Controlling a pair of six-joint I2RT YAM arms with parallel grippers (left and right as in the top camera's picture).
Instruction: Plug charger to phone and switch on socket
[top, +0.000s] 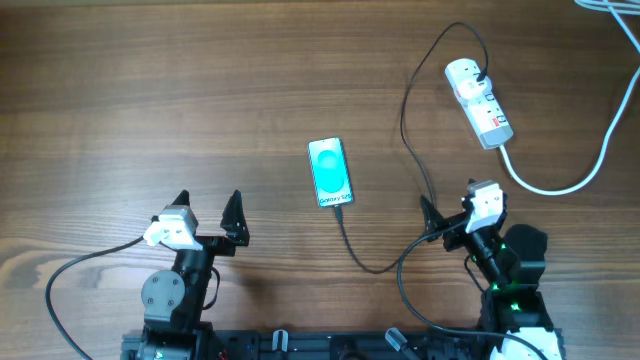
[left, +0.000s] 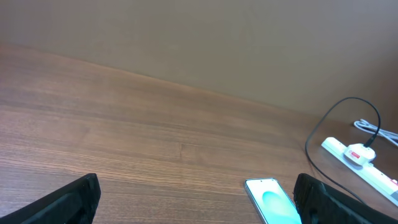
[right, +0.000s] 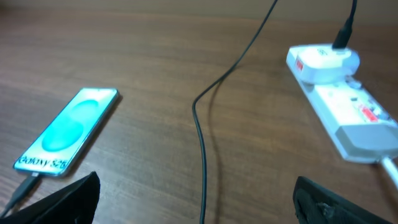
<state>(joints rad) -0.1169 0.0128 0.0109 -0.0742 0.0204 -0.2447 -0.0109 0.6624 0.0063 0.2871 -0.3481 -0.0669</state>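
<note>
- Phone (top: 330, 172) lies mid-table, face up; charger (right: 201, 155) plug meets its lower edge, seemingly seated.
- Socket (top: 480, 105) lies far right.
- Left gripper (top: 208, 208) and right gripper (right: 198, 202): spread wide, empty.
- Risk: snagging slack cable could unseat the plug.

Left wrist view: spread fingers over a wooden table, phone and socket at the right.

The left gripper (left: 196, 186) stands wide apart with nothing between its dark fingers (left: 68, 202), which fill the lower left and lower right corners. On the brown table (left: 155, 124), the phone (left: 272, 200) lies at the bottom edge right of centre, its teal screen lit and partly cut off. At the right edge the white socket (left: 380, 178) lies at a slant, a white adapter (left: 359, 152) plugged in. The charger (left: 323, 124) arcs up from the adapter, then curves down toward the lower right.
</note>
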